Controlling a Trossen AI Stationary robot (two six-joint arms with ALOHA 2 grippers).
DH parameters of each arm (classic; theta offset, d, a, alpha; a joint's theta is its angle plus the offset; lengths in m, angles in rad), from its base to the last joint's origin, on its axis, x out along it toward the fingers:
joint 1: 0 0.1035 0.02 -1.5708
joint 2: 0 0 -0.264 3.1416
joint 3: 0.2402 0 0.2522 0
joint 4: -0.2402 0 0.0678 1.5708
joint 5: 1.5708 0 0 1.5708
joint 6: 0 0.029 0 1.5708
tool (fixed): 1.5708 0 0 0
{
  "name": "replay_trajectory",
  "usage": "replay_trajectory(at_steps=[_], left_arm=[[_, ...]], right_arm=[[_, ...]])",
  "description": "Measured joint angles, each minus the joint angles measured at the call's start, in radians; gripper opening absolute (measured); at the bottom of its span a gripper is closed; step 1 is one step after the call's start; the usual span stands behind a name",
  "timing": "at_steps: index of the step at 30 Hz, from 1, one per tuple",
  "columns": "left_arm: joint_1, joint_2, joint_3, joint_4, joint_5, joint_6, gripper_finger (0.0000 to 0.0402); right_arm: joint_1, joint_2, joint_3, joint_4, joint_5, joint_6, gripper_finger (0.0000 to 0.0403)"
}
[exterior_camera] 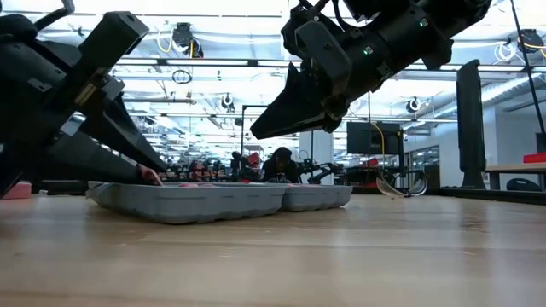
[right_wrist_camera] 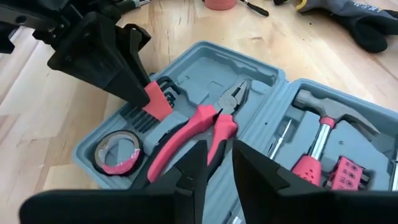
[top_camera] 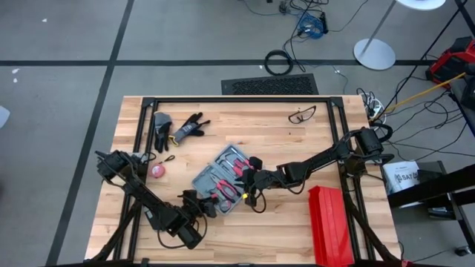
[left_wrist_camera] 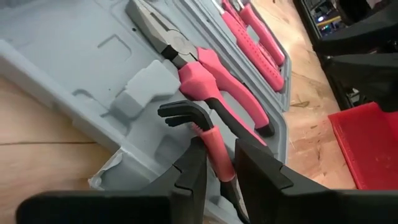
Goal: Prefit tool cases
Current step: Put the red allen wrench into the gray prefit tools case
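High view: open tool case (top_camera: pixel 221 180) lies mid-table, angled, both halves flat on the wood.
Case contents: pliers (right_wrist_camera: pixel 199 127) with pink handles, hammer (right_wrist_camera: pixel 323 124), tape roll (right_wrist_camera: pixel 118 152), all in grey slots.
Left gripper (top_camera: pixel 208 205): at the case's near edge, fingers clamped on the pink holder of a hex key set (left_wrist_camera: pixel 199 127), which sits at its slot by the pliers.
Right gripper (top_camera: pixel 249 180): hovers over the case from the right, above the plier handles; fingers a narrow gap apart, holding nothing.
Low view: case sits flat; right gripper clear above it.
Other items: red box (top_camera: pixel 330 222) near right edge, black gloves (top_camera: pixel 178 127) and safety glasses (top_camera: pixel 302 114) far side, pink tape measure (top_camera: pixel 156 170) left of case.
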Motion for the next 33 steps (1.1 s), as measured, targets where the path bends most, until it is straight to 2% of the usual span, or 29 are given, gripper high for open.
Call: replay_trajectory(at_steps=[19,29,33], left_arm=[[-0.001,-0.004,0.026,0.006,0.012,0.018,0.0092],[-0.001,-0.005,0.027,0.041,0.0,0.04,0.0166],[-0.002,-0.017,0.027,0.029,0.002,0.049,0.0184]], right_arm=[[0.0,0.0,0.0,0.005,-0.003,-0.008,0.007],[0.0,0.0,0.0,0.005,-0.003,-0.018,0.007],[0.0,0.0,0.0,0.005,-0.003,-0.018,0.007]])
